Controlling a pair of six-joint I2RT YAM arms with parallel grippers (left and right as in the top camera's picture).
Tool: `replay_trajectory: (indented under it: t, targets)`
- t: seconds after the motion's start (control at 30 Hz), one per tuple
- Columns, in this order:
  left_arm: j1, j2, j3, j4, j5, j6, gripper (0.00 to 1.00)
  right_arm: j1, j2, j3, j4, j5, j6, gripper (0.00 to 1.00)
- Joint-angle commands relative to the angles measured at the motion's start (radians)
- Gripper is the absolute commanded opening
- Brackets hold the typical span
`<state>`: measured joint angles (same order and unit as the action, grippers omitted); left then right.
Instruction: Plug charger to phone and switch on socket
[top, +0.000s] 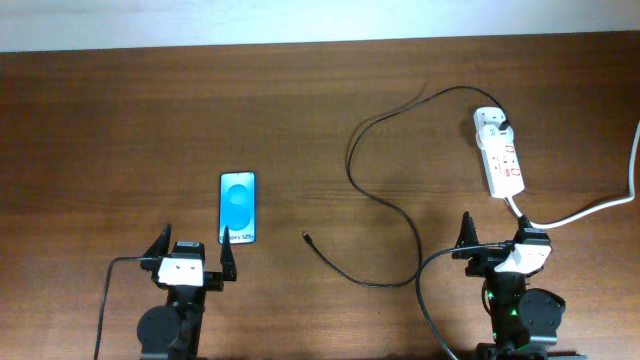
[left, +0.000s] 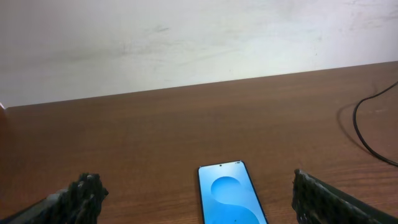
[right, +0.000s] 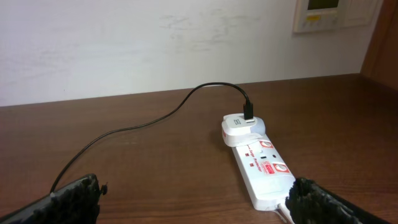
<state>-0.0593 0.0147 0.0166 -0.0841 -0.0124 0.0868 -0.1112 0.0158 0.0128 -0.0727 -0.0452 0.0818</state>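
Two tools sit at the 6 o'clock edge of the worktop, both spread wide and holding nothing. The left tool has its right fingertip over the near end of the phone; the phone lies flat at the tool's 12 o'clock, with its blue screen lit and facing up. The right tool has the socket at its 12 o'clock, a white strip with red markings running away from it. Whether its switches are on cannot be told. A thick white cord leaves the strip's near end just beside the tool's right finger and runs off toward 3 o'clock. At the strip's far end stands a white adapter with the charger's black plug in it. From there the charger arcs toward 9 o'clock and then bends back toward 6 o'clock in a loose curve. Its connector tip lies on bare wood between the two arms, at 3 o'clock of the phone's near end and well apart from it.
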Motion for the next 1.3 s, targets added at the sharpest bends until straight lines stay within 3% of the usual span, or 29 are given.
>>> replay_trajectory:
  t: [0.0,1.27]
  targets:
    - [0.003,-0.01,-0.008,0.002,-0.003,0.013,0.99,0.006,-0.013,-0.007,0.0,-0.006,0.0,0.98]
    - [0.003,-0.01,-0.006,0.031,0.028,0.011,0.99,0.006,-0.013,-0.007,0.0,-0.006,0.0,0.99]
